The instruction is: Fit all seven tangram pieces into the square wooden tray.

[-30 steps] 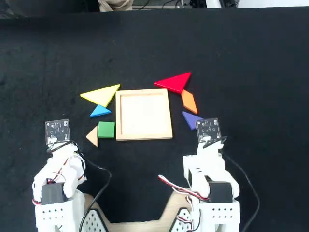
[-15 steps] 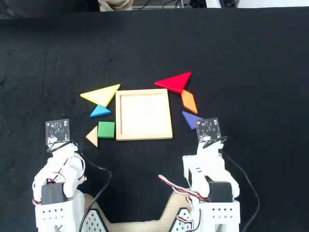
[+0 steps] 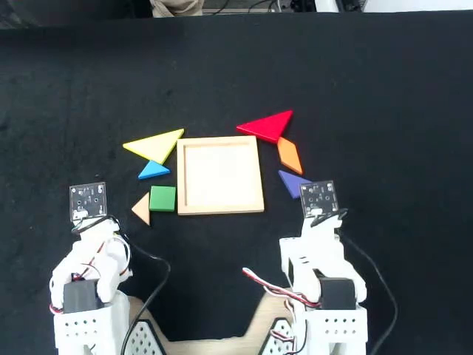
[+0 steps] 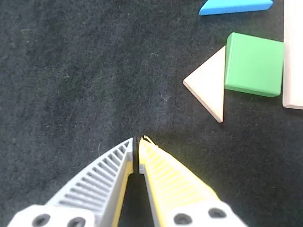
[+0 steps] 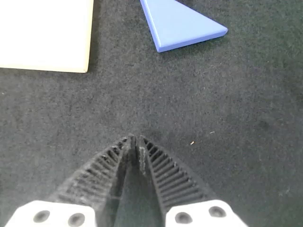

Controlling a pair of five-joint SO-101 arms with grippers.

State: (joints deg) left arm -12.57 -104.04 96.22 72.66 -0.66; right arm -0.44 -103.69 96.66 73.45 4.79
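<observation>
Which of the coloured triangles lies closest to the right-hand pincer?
The violet-blue wooden triangle, lying just ahead of the right pincer. It is the one violet-blue piece, and every other triangle lies farther off.

A robotics lab bench: black felt cloth spreads around the square wooden tray. On the tray's near side stand 2 white perforated mounts, left mount and right mount, trailing loose wires. Cables lie far beyond it.

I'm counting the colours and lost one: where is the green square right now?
In the high view the green square lies just left of the wooden tray, on the robot's left side, between the tray and the tan triangle.
</observation>
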